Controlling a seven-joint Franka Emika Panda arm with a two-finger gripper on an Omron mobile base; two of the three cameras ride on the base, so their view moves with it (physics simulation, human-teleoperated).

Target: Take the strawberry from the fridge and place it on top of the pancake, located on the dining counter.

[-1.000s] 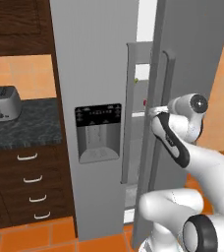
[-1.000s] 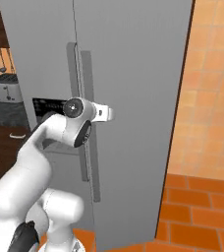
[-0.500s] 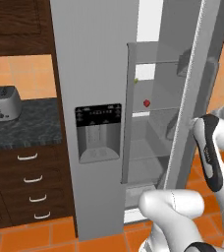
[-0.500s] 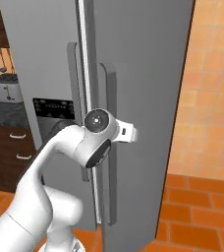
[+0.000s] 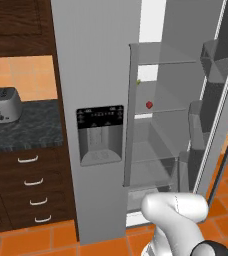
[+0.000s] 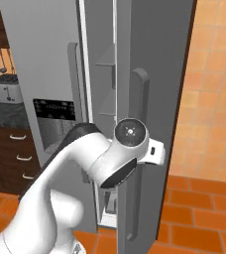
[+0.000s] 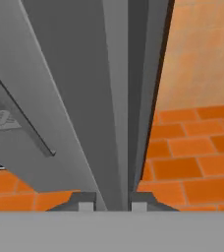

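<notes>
The fridge has its right door swung wide open. A tiny red strawberry rests on a glass shelf inside, at mid height. My gripper is shut on the door's long vertical handle, which runs up between the two fingertips. From the right base view, the hand sits against that handle at mid height, well away from the strawberry. The pancake and the dining counter are out of view.
A small yellow-green fruit lies on the same shelf, behind the strawberry. Door bins line the open door. Left of the fridge a toaster stands on the dark granite worktop over drawers. Orange floor tiles lie below.
The right fridge door has swung further open, drawn by the handle, and the hand has moved right and outward with it. The shelves and strawberry now show more fully.
</notes>
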